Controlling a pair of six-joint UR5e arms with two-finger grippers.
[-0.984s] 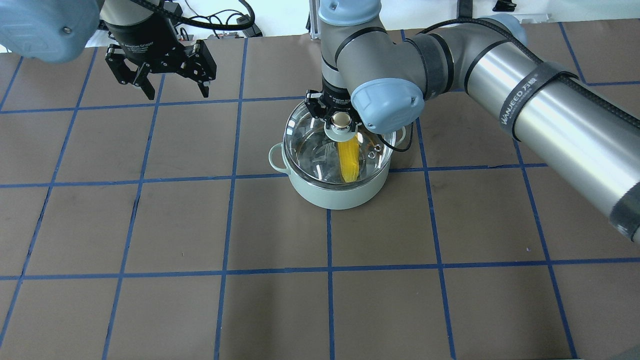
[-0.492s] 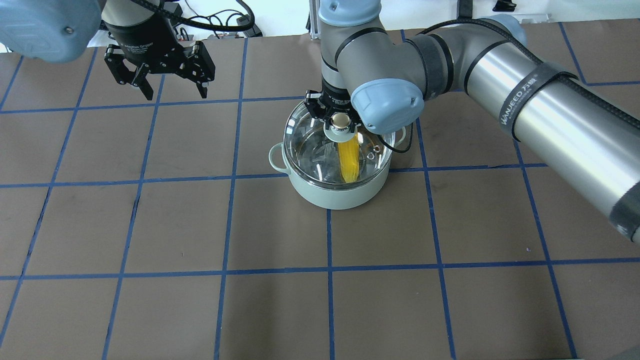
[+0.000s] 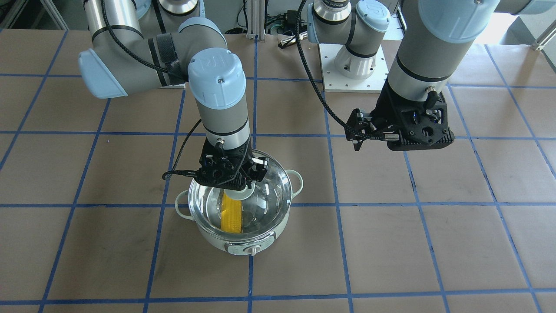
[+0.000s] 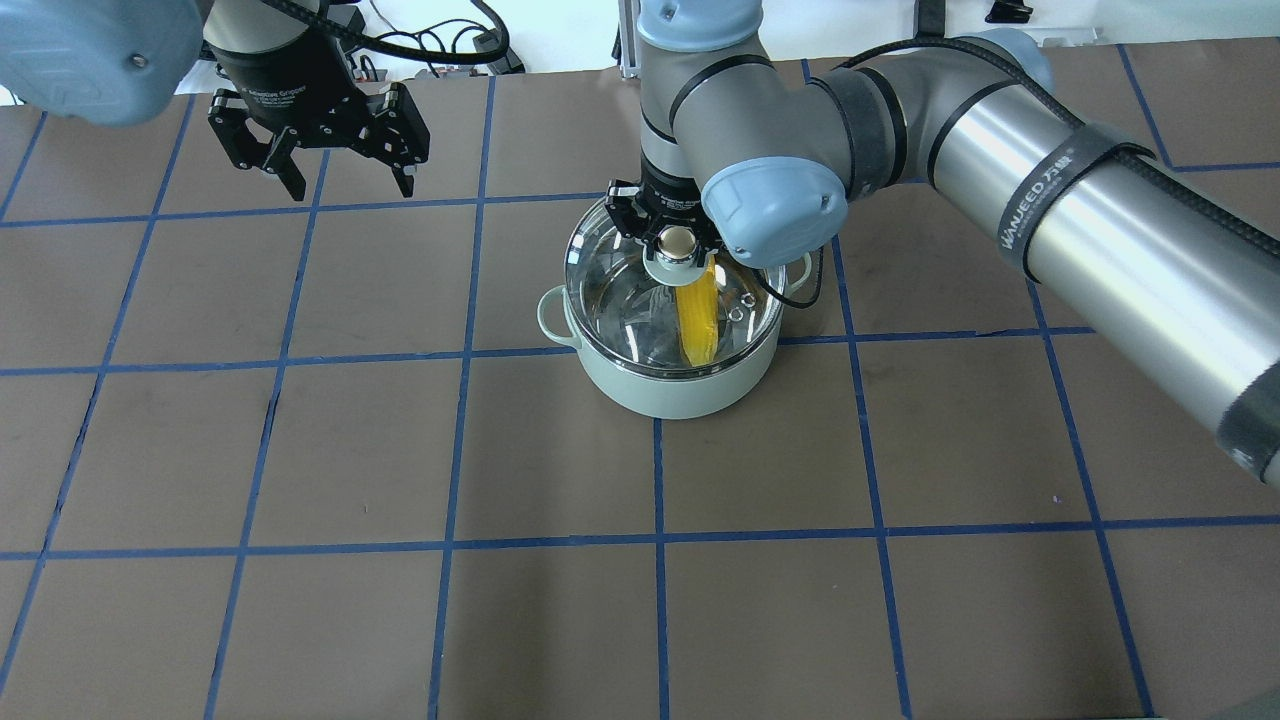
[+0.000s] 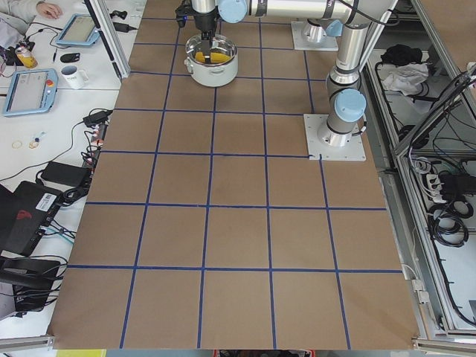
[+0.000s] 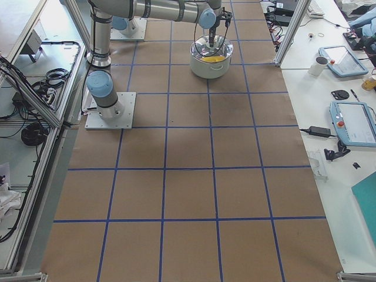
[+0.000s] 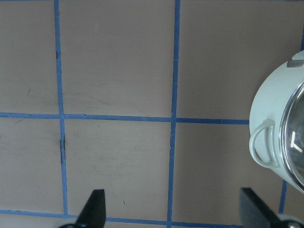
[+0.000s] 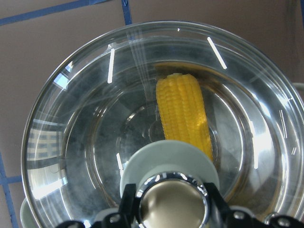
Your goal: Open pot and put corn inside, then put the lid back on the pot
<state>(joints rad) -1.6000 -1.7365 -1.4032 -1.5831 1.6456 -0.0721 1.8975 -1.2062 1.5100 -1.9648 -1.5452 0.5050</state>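
The mint-green pot (image 4: 680, 395) stands mid-table, its dial (image 3: 249, 250) facing away from the robot. The yellow corn (image 4: 697, 320) lies inside it, seen through the clear glass lid (image 4: 620, 290), which sits over the pot's rim. My right gripper (image 4: 679, 240) points straight down and is shut on the lid's ball knob (image 8: 171, 204), one finger on each side. My left gripper (image 4: 352, 188) is open and empty, hovering above the table to the pot's far left. The pot's handle (image 7: 261, 142) shows at the right edge of the left wrist view.
The brown table surface (image 4: 560, 600) carries a grid of blue tape lines. Cables and the robot bases (image 3: 352, 65) stand at the back edge. Benches with tablets and a mug (image 5: 73, 74) line the side.
The left gripper has not moved. The right gripper stays on the lid knob; pot, lid and corn have barely moved.
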